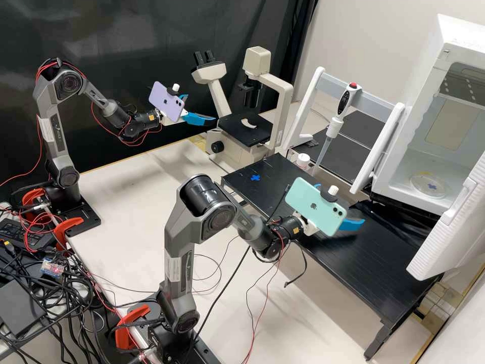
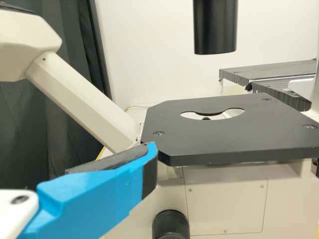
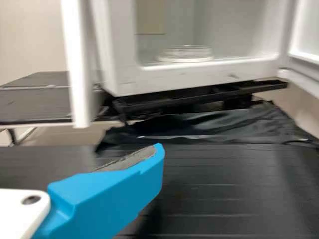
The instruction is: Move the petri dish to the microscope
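We see the petri dish (image 1: 422, 190) inside the white cabinet (image 1: 411, 199), apart from and beyond the right gripper (image 1: 352, 224)'s open jaws.
We find the left gripper (image 1: 200, 119) open too, near the microscope (image 1: 255, 136); a white label marks each arm, and logos mark the purple phone (image 1: 159, 100) and green phone (image 1: 306, 197).

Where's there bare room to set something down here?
The pale table between the left arm's base and the microscope; also the black table between the right arm and the white cabinet's open door. It's crowded around the tangled cables beside the arms.
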Tool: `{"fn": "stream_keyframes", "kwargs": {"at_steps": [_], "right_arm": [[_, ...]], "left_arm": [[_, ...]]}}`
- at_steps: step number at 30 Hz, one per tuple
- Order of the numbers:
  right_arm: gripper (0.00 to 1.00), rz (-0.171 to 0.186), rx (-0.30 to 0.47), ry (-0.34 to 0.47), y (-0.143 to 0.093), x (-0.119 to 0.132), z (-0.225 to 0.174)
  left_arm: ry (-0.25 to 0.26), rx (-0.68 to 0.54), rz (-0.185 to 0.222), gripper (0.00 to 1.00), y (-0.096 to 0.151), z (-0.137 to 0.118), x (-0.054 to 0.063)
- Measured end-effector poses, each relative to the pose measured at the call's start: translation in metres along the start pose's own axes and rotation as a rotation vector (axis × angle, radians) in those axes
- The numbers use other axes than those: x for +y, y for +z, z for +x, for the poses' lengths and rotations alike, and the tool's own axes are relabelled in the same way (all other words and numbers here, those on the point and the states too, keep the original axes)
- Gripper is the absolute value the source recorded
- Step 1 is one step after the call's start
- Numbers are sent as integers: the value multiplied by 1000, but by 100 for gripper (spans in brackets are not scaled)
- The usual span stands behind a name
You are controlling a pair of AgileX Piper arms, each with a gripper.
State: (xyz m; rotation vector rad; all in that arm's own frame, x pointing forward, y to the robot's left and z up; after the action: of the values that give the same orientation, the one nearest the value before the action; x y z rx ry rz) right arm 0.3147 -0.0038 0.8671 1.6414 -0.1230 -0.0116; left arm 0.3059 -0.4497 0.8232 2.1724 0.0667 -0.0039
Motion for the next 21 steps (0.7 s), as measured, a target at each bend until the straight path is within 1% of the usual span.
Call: {"fn": "stream_keyframes", "kwargs": {"at_steps": [4,6,8,15,21], "right_arm": [[100,37,-14,57,9,21,11],[100,38,-23,76,12,28,17],[100,48,-33,100,14,40,26],[100,58,-76,138,20,62,55],[100,91,-92,186,15,83,77]], "left_arm": [[0,0,0,100,0,0,0],[0,0,0,100,0,0,0],[0,0,0,100,0,0,0],[0,0,0,100,0,0,0],[0,0,0,100,0,0,0]]}}
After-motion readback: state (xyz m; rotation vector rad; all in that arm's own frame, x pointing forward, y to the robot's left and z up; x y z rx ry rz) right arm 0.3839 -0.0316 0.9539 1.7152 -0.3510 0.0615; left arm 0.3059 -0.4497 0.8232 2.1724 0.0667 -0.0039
